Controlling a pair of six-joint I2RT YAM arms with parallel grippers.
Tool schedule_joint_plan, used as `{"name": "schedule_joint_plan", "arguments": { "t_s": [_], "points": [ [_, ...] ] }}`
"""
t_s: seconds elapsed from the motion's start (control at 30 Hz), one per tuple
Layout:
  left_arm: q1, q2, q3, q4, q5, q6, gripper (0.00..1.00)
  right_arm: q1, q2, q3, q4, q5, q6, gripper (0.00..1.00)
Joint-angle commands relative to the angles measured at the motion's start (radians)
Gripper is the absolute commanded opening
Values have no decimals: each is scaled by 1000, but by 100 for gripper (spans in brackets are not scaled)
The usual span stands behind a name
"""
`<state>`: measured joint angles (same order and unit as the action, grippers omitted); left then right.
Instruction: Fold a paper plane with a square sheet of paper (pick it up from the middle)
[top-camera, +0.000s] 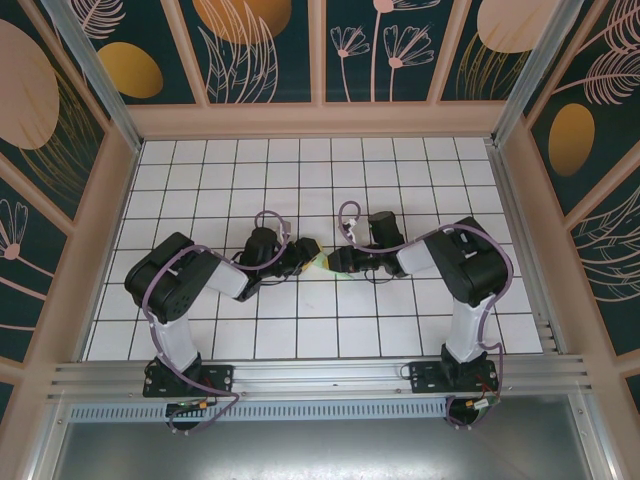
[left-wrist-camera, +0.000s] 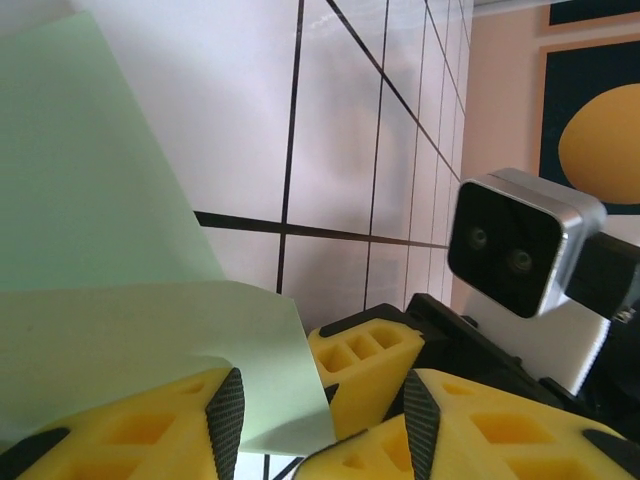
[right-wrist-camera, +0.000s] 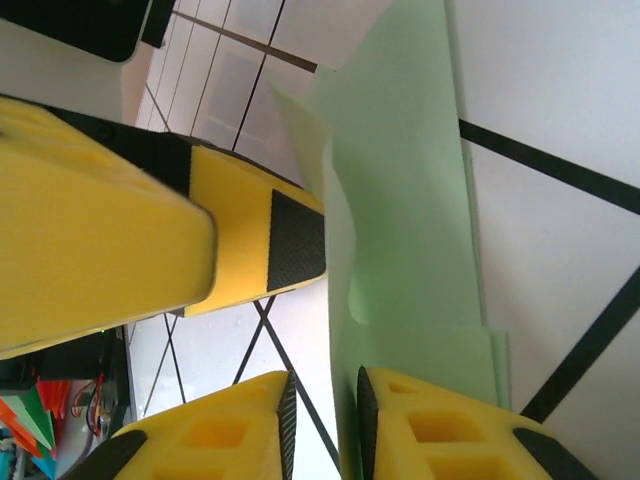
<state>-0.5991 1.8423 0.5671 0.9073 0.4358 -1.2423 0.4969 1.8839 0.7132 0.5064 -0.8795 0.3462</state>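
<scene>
The right hand (right-wrist-camera: 322, 395) is standing narrowly parted, with a slim gap showing between its pads. The paper (right-wrist-camera: 400, 250) is lying against the inner face of one finger (right-wrist-camera: 440, 430) without being pinched. From there the sheet is running up and away past that finger, creased and curling, its lower part doubled over.

The left hand (left-wrist-camera: 325, 390) is facing it with jaws moderately apart. A folded flap of the paper is draping over one of its fingers (left-wrist-camera: 140, 435), and a corner is hanging into the gap, where a finger of the right hand is also poking in. Neither hand is clamping the sheet.

From above, the two hands are meeting tip to tip near the middle of the counter (top-camera: 300, 330), with the paper bunched between them. Beyond the left hand, the right wrist's camera (left-wrist-camera: 520, 245) is looking back, and the counter's grid is running on to the peach wall (top-camera: 320, 120).
</scene>
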Motion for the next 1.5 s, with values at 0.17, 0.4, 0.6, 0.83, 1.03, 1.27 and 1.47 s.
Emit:
{"name": "schedule_joint_plan", "arguments": {
  "t_s": [0.17,0.4,0.6,0.83,1.03,1.27,1.47],
  "points": [
    [-4,15,49,-88,-22,56,48,-7,-65,20,-139,34,-201,36],
    [-5,23,66,-140,-31,69,48,-6,-103,13,-186,148,-277,35],
    [-5,28,68,-145,-33,67,48,17,-97,18,-242,180,-344,32],
    [-4,29,77,-153,-25,71,47,45,-85,32,-274,224,-398,27],
    [-4,31,86,-169,-26,76,47,93,-99,24,-272,259,-452,23],
    [-3,29,88,-179,-28,78,47,99,-125,1,-242,251,-457,19],
    [-2,25,94,-184,-22,82,47,105,-95,14,-258,274,-461,17]
  ]
}}
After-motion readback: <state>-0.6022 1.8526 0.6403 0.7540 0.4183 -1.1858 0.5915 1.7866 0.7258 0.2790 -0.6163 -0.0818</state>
